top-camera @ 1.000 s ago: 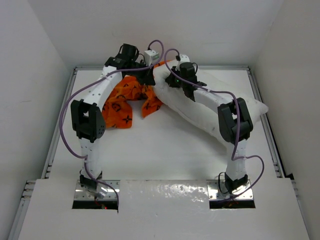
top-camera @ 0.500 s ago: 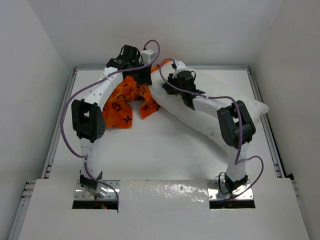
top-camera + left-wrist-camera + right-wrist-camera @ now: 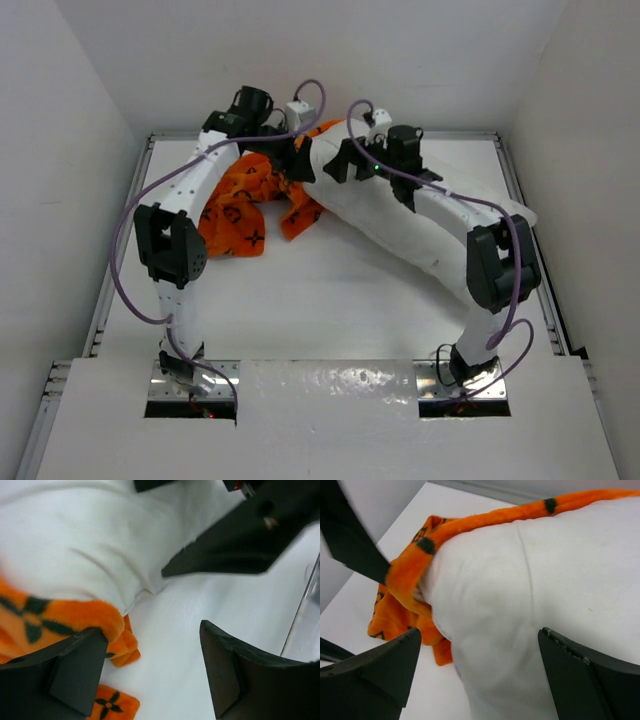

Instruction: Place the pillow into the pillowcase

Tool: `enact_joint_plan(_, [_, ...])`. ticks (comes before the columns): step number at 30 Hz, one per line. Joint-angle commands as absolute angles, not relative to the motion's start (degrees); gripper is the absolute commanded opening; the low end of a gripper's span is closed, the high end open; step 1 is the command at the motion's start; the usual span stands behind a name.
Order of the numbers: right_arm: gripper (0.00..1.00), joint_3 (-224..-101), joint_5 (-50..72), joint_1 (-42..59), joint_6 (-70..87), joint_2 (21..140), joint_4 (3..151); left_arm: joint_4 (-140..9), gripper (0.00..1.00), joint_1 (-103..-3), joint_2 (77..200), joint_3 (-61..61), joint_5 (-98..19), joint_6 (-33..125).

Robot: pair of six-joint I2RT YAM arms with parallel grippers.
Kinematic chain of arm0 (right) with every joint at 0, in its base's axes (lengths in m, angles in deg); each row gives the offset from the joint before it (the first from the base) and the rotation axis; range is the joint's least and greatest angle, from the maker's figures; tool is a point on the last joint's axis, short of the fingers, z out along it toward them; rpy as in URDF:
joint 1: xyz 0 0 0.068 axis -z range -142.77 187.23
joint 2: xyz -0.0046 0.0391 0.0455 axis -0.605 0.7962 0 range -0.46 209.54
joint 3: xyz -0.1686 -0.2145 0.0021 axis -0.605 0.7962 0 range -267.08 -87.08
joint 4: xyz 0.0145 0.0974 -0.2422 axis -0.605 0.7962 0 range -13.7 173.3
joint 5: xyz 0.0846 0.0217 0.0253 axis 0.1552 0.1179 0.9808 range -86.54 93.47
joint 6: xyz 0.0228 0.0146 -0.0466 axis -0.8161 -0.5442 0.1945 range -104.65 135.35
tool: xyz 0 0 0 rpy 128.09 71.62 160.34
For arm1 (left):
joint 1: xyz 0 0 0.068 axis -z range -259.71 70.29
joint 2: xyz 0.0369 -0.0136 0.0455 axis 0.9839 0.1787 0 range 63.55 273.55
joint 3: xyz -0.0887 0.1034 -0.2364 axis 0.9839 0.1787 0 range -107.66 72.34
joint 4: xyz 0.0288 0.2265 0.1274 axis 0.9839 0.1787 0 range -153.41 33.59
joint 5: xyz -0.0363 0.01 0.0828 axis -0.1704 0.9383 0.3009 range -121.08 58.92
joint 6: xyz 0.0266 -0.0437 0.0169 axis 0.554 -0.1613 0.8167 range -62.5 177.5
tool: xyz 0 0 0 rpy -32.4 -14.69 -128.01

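**A:** Where did the pillow [image 3: 440, 215] lie?

**B:** On the counter [image 3: 300, 310], with its long axis slanting from the far middle toward the right side. Its far end sat at the fingers, and the right arm ran above much of its length.

**A:** And the pillowcase [image 3: 235, 215]?

**B:** It was heaped to the left of that end. Its orange hem was drawn over the pillow's end and along its far edge, as far as the right wrist view showed. The rest of the pillow was bare.

**A:** The left gripper [image 3: 152, 632]?

**B:** Spread wide, with bare counter in the gap and nothing pinched. One finger lay against the fleecy hem; I couldn't tell whether it was hooked inside the mouth.

**A:** The right gripper [image 3: 480, 632]?

**B:** Also spread wide, astride the pillow's end, clamping nothing.

**A:** What did the next move turn on?

**B:** In my judgement, direction — the sack's body lay left of the pillow, while the pillow stretched away rightward. Either the hem had to travel along that axis or the pillow had to be pushed leftward into the mouth. The left gripper was nearer the loose fabric.
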State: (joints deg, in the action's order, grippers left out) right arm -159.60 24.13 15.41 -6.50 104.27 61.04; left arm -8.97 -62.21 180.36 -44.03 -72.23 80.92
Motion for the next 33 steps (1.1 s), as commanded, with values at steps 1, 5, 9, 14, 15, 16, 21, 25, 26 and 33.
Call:
enact_joint_plan(1, [0.99,-166.78,29.14,20.60,-7.59,102.55,67.06,-21.70,0.70,-64.32,175.07,-50.78,-80.31,75.14])
enact_joint_plan(5, [0.99,-176.59,27.12,26.13,-11.35,109.30,71.02,-39.44,0.84,-64.94,179.73,-52.28,-71.53,56.58])
enact_joint_plan(9, [0.99,-191.03,25.88,29.06,-12.43,119.06,78.40,-43.28,0.91,-63.89,186.32,-57.37,-69.23,55.21])
enact_joint_plan(14, [0.99,-198.43,22.81,29.85,-14.60,127.48,77.98,-46.27,0.84,-63.45,189.84,-54.13,-51.77,59.77])
enact_joint_plan(15, [0.99,-200.70,23.06,30.37,-15.49,129.08,78.06,-45.66,0.81,-63.45,192.54,-55.78,-45.82,61.35])
enact_joint_plan(16, [0.99,-201.86,23.67,30.55,-16.20,130.57,78.41,-43.22,0.79,-63.45,194.14,-57.37,-43.85,62.41])
enact_joint_plan(21, [0.99,-202.23,31.92,30.46,-16.03,136.30,77.28,-40.37,0.84,-63.36,199.69,-59.24,-45.84,62.43])
enact_joint_plan(25, [0.97,-195.28,34.92,29.15,-14.10,135.07,74.81,-43.10,0.83,-61.34,200.65,-55.27,-45.50,63.56])
enact_joint_plan(26, [0.94,-195.10,35.89,28.80,-13.31,134.98,75.33,-42.93,0.77,-61.08,201.01,-55.27,-45.76,63.65])
enact_joint_plan(33, [0.10,-185.46,38.36,24.50,-9.79,128.75,76.66,-43.09,0.01,-60.98,199.96,-57.11,-52.44,62.43])
